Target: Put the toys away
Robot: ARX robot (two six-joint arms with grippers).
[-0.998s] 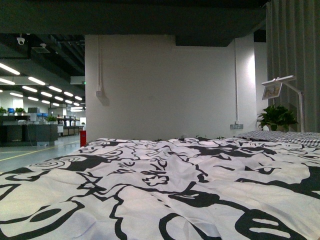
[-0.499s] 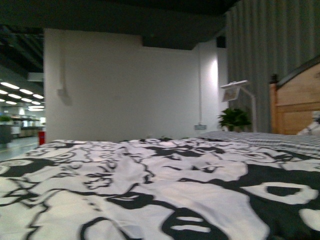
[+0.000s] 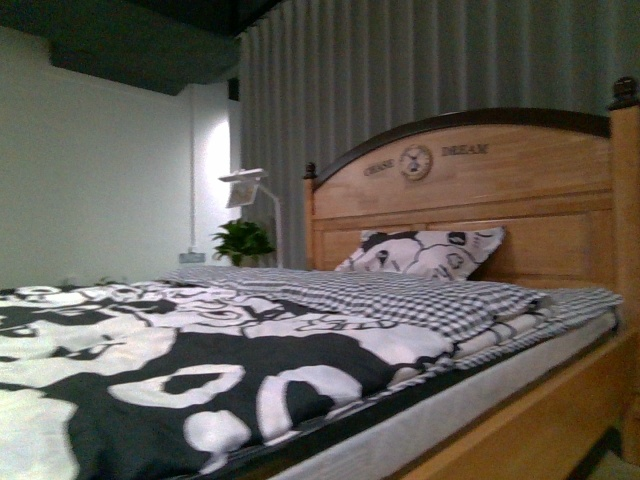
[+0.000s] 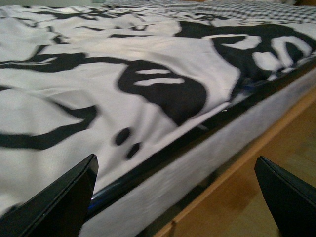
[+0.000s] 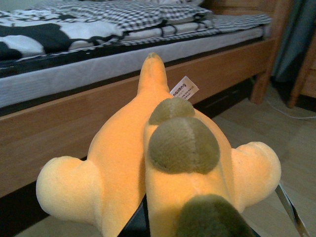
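The yellow-orange plush animal (image 5: 163, 168) fills the right wrist view, with olive-brown patches, stubby limbs and a small white tag (image 5: 184, 89). My right gripper (image 5: 207, 222) is shut on it, and the toy hides most of the jaws. It hangs beside the wooden bed frame (image 5: 74, 123), above the floor. My left gripper (image 4: 182, 197) is open with nothing between its dark fingertips (image 4: 59, 197); it hovers at the mattress edge (image 4: 163, 182). Neither arm nor the toy shows in the front view.
The bed carries a black-and-white patterned duvet (image 3: 150, 360), a checked blanket (image 3: 400, 295) and a pillow (image 3: 425, 252) against the wooden headboard (image 3: 520, 180). A lamp (image 3: 250, 190) and potted plant (image 3: 240, 240) stand beyond. Floor (image 5: 276, 128) and a cable lie beside the bed.
The front view has swung to the right: the office area and white wall slid out to the left, and the headboard, pillow and curtains have come into view.
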